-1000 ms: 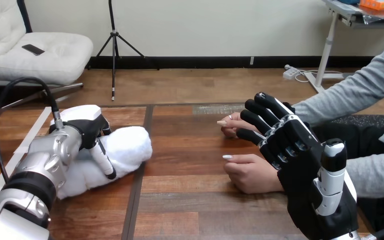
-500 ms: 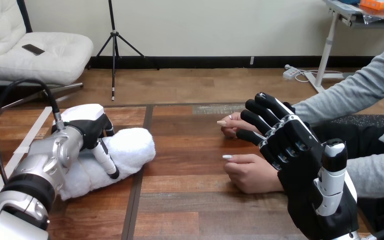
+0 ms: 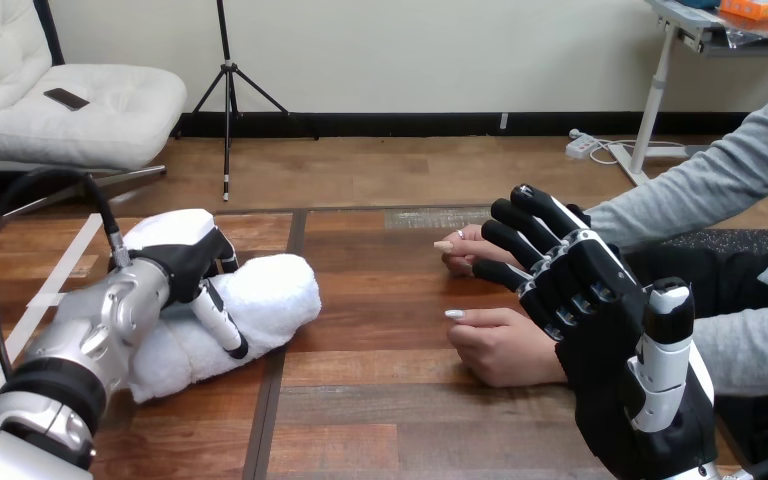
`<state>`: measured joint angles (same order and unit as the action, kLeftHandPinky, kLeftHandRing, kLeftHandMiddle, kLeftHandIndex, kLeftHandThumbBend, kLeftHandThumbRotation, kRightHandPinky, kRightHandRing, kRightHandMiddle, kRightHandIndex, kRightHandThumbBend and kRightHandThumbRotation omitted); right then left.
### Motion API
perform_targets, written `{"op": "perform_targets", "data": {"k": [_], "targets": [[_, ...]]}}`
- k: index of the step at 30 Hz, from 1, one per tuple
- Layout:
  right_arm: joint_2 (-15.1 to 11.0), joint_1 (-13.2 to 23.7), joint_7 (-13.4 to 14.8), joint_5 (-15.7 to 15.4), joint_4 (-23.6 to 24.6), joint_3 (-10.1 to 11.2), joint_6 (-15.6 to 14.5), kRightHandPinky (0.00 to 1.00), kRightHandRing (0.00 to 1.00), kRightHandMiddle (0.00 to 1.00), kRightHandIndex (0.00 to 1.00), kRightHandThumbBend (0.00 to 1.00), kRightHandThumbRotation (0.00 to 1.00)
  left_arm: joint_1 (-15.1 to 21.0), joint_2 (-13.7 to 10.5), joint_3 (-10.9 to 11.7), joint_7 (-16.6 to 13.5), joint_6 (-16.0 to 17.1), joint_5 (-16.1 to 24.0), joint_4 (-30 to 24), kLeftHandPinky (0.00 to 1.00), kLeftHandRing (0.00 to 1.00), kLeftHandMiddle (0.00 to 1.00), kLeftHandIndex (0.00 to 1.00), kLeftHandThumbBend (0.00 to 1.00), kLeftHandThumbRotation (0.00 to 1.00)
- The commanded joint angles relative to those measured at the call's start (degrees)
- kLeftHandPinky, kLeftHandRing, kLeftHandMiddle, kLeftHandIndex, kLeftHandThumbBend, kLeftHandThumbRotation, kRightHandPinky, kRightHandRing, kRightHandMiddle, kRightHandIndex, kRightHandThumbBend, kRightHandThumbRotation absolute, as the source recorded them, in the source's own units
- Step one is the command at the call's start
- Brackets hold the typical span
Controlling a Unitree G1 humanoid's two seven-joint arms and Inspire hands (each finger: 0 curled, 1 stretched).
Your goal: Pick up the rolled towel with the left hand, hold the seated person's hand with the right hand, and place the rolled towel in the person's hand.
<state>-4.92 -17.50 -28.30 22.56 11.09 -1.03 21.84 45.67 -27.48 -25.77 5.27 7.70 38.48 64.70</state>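
At the left of the frame, the rolled towel (image 3: 270, 295) is seen lying on the worktop (image 3: 380, 400), grasped by the left hand (image 3: 175, 250): fingers are curled over its top and the thumb is laid across its near side. At the lower right, the right hand (image 3: 600, 320) is held released, fingers straight, in front of the person's lower hand (image 3: 500, 345) and upper hand (image 3: 465, 250), both rested on the worktop well apart from the towel.

Person's far hand (image 3: 462, 252) behind right hand (image 3: 608, 340)
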Motion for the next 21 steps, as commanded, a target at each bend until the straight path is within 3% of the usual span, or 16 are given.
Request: {"op": "perform_targets", "data": {"k": [1,21], "targets": [[0.03,2.14,0.16,0.25,2.62,0.33,1.16,0.82,0.90,0.89,0.88,0.80,1.00,1.76,-1.93,1.79,-1.84,0.91,-1.39,-3.09,0.33,0.40,0.48,0.47,0.66,0.00],[-0.15,2.45,0.35,-0.01,2.16,0.47,1.10,0.82,0.90,0.89,0.88,0.79,1.00,0.24,-1.97,2.54,-2.95,1.82,-2.70,-4.83,0.31,0.38,0.45,0.46,0.65,0.00]]}}
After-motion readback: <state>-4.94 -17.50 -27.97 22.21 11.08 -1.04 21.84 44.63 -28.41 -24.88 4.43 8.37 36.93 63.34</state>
